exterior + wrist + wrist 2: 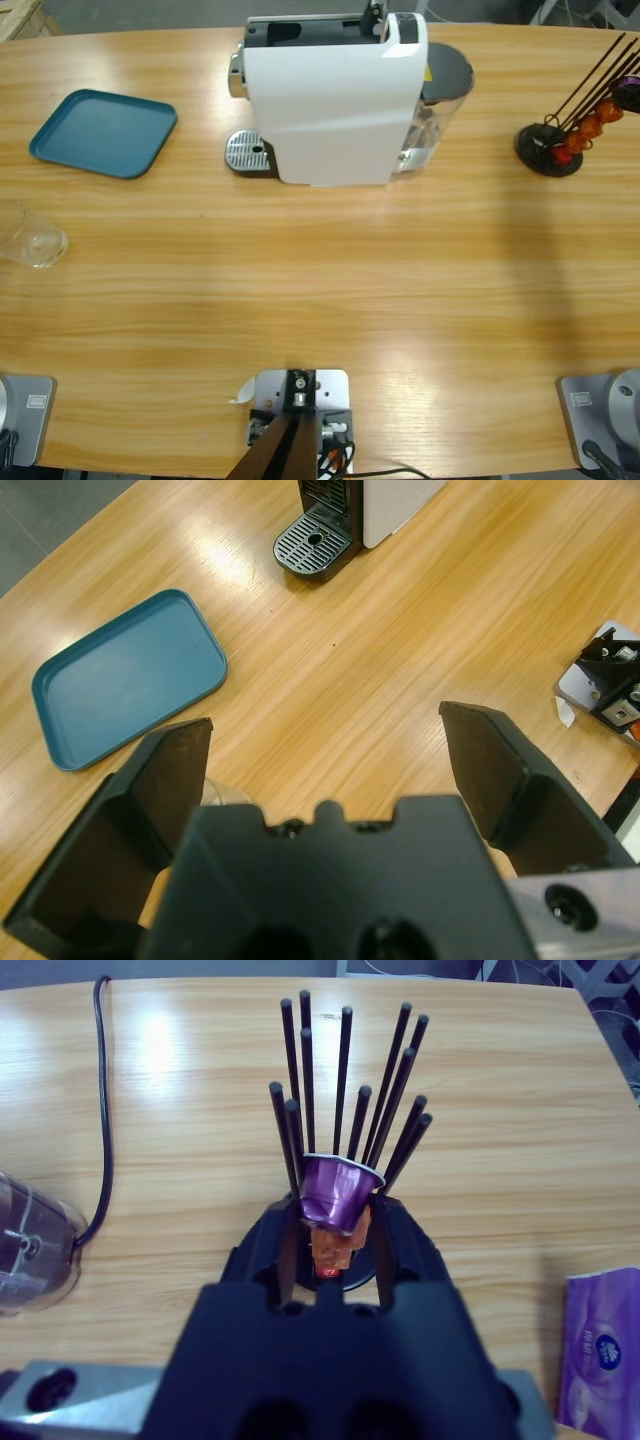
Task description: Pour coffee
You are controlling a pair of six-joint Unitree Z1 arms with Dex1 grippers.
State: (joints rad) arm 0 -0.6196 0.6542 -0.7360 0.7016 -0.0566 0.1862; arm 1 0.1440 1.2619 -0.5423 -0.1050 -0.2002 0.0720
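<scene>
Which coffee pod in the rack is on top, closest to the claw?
The purple capsule sits on top, nearest the right claw; the orange capsules are stacked beneath it in the black rack.

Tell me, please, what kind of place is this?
Probably a lab or office coffee corner: a long wooden table carries a white coffee machine, a capsule rack and a glass.

High view: straight down over the desk (330, 290), well above. Left wrist view: tilted down, near, facing the blue tray (125, 675) and drip grate (314, 542); both also in the high view. Right wrist view: close on the capsule rack (345, 1100), shared too.
</scene>
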